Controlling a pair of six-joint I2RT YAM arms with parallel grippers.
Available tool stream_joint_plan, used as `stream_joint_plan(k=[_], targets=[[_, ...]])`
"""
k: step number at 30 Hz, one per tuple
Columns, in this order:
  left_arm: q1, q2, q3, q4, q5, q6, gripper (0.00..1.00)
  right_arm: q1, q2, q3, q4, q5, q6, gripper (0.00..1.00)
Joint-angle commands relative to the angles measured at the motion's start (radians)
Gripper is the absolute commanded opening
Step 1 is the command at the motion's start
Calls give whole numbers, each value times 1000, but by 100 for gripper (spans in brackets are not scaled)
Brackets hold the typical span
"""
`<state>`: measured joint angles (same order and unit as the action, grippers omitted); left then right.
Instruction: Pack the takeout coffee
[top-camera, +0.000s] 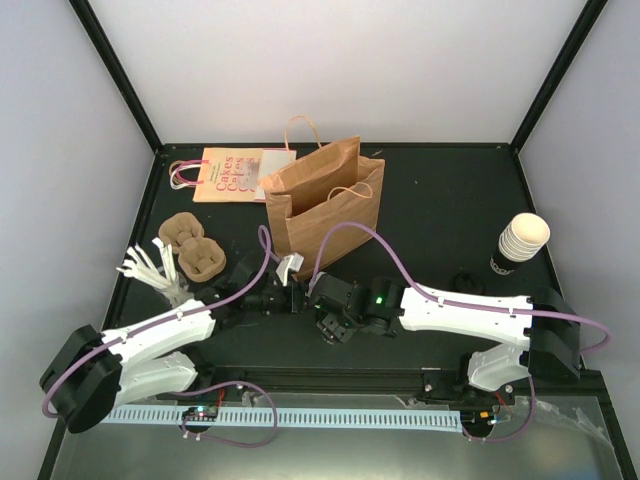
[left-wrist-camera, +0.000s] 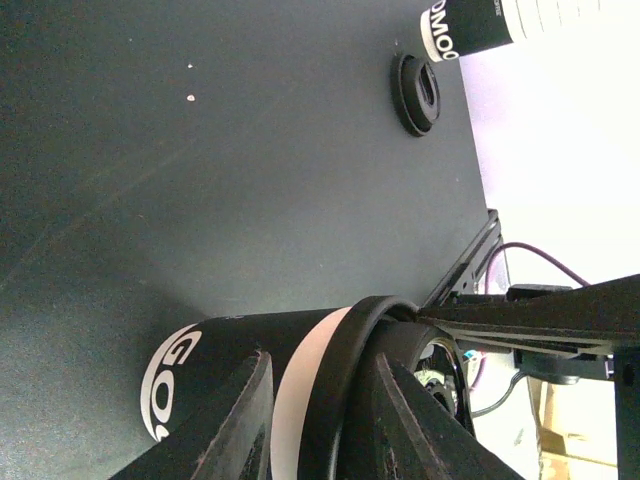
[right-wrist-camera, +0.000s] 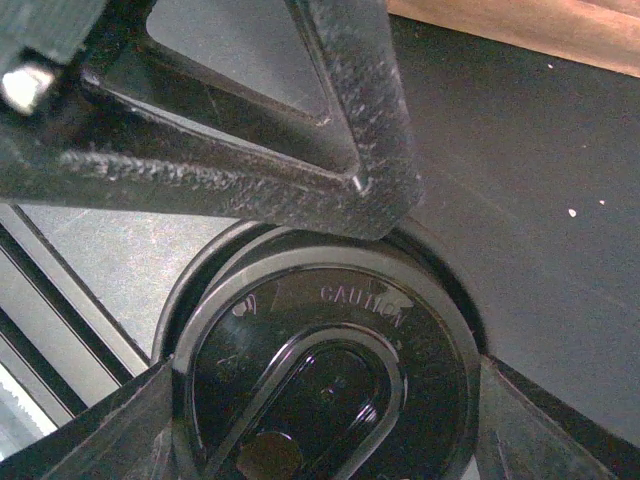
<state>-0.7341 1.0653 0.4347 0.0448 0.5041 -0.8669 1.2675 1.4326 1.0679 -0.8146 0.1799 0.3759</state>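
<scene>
The takeout coffee (left-wrist-camera: 215, 365) has a black sleeve with white letters, a cream band and a black lid (right-wrist-camera: 330, 350) marked CAUTION. It stands at mid-table between both wrists and is hidden from the top view. My right gripper (right-wrist-camera: 325, 425) is over it, with a finger against each side of the lid rim. My left gripper (left-wrist-camera: 320, 360) reaches in from the side. Its fingers (left-wrist-camera: 245, 420) straddle the cream band and lid rim, and one finger (right-wrist-camera: 300, 150) overlaps the lid's edge. Whether they press on the cup is unclear. Both grippers meet below the brown paper bag (top-camera: 325, 205).
A flat printed bag (top-camera: 232, 175) lies at the back left. Brown pulp trays (top-camera: 195, 248) and white stirrers (top-camera: 150, 270) sit at the left. A stack of lidless cups (top-camera: 522, 242) stands at the right, a loose black lid (top-camera: 466, 281) next to it.
</scene>
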Motion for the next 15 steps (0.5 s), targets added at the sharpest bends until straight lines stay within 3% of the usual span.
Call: stream_joint_plan(k=[1, 15], targets=[[4, 0, -7, -13, 32, 77, 30, 24, 98, -77, -108, -240, 26, 69], [4, 51, -86, 29, 52, 182, 29, 24, 89, -88, -111, -267, 15, 69]])
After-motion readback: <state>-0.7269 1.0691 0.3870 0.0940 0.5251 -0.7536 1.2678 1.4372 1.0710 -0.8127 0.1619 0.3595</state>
